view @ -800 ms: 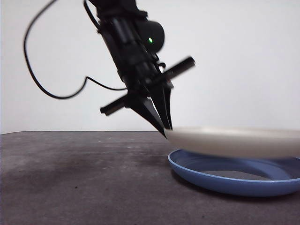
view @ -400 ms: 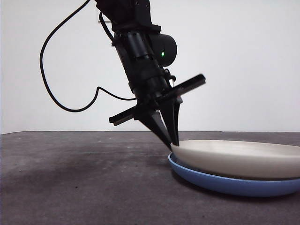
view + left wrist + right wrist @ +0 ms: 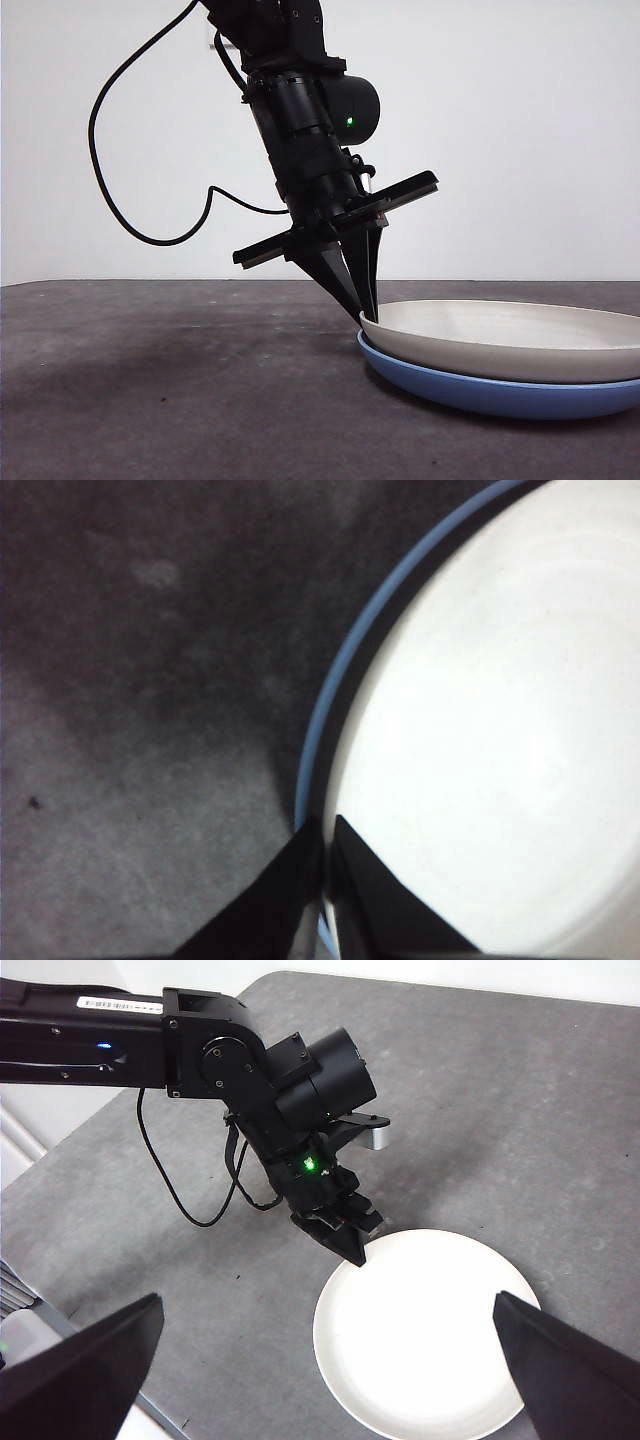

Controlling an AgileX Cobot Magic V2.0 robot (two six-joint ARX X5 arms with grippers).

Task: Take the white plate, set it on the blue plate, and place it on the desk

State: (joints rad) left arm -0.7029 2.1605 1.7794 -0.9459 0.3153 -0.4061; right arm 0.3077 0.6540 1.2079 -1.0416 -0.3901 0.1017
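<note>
1. Left gripper point(image 3: 366, 308), two black tapered jaws on a dark arm that comes down at a slant from above, pinches the near-left rim of the white plate point(image 3: 520, 340); the jaws stand narrow, with only the rim between them.
2. From the left wrist camera, the same left gripper point(image 3: 326, 852) has one jaw on the outer side of the cream rim and the other on the inner side, over the plate's face.
3. That wide, shallow, matte cream-white round plate point(image 3: 480, 740) sits nested in the glossy medium-blue round plate point(image 3: 480, 392), which shows only as a blue band beneath it in the front view and as a thin blue arc point(image 3: 345, 670) along its edge at the wrist.
4. Both plates rest on the dark grey-brown, mottled worktop point(image 3: 170, 390), toward the right of the front view.
5. Right gripper point(image 3: 325, 1360) hangs high above the worktop, well apart from the plates, its jaws spread wide and holding nothing.
6. Seen from the right wrist camera, the white plate point(image 3: 430, 1340) covers the blue one completely.
</note>
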